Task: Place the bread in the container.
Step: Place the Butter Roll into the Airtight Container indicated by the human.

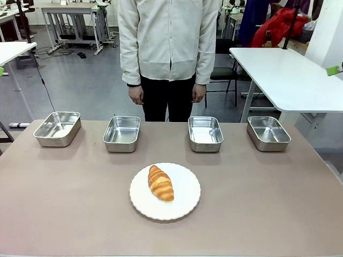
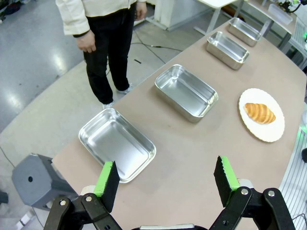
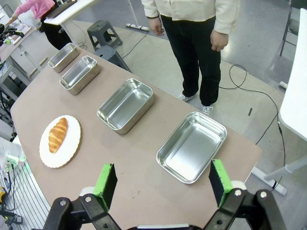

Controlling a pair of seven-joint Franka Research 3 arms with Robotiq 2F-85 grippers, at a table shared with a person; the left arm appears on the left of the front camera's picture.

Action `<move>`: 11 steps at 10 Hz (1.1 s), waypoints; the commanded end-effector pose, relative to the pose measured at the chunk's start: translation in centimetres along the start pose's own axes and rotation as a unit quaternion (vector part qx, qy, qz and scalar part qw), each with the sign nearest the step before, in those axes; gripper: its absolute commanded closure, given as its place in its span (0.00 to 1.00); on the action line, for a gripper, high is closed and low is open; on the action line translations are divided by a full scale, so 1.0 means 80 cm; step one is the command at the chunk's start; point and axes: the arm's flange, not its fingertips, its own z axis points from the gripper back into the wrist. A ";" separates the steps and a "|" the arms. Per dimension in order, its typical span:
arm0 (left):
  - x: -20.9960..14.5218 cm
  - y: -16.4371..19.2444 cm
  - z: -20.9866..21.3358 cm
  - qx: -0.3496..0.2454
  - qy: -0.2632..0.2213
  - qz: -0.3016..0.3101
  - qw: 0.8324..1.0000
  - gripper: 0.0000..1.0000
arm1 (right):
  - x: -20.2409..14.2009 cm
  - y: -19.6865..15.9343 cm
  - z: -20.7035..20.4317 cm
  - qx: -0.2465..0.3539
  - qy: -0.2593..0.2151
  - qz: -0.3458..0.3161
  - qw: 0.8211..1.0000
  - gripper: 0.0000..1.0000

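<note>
The bread (image 1: pixel 161 183), a golden-brown croissant, lies on a round white plate (image 1: pixel 185 206) at the middle front of the brown table. Behind it several alike steel containers stand in a row, all empty, among them the far-left one (image 1: pixel 57 128) and the far-right one (image 1: pixel 268 133). My left gripper (image 2: pixel 165 165) hangs open above the table's left end, near a container (image 2: pixel 117 143), with the bread (image 2: pixel 259 113) far off. Over the right end my right gripper (image 3: pixel 162 166) is open near a container (image 3: pixel 192 146); the bread (image 3: pixel 58 135) lies well away.
A person (image 1: pixel 169 48) stands at the far edge, hands hanging at the sides. A grey stool (image 2: pixel 36 179) sits off the table's left end. A white table (image 1: pixel 289 75) stands back right. Bare tabletop surrounds the plate.
</note>
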 end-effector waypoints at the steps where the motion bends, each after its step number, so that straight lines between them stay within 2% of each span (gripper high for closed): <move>1: 0.001 0.000 0.000 -0.002 -0.002 -0.002 1.000 0.00 | 0.001 -0.001 -0.001 0.003 -0.007 0.003 1.000 0.00; 11: 0.001 0.000 0.000 -0.002 -0.002 -0.002 1.000 0.00 | 0.001 -0.001 -0.001 0.003 -0.007 0.003 1.000 0.00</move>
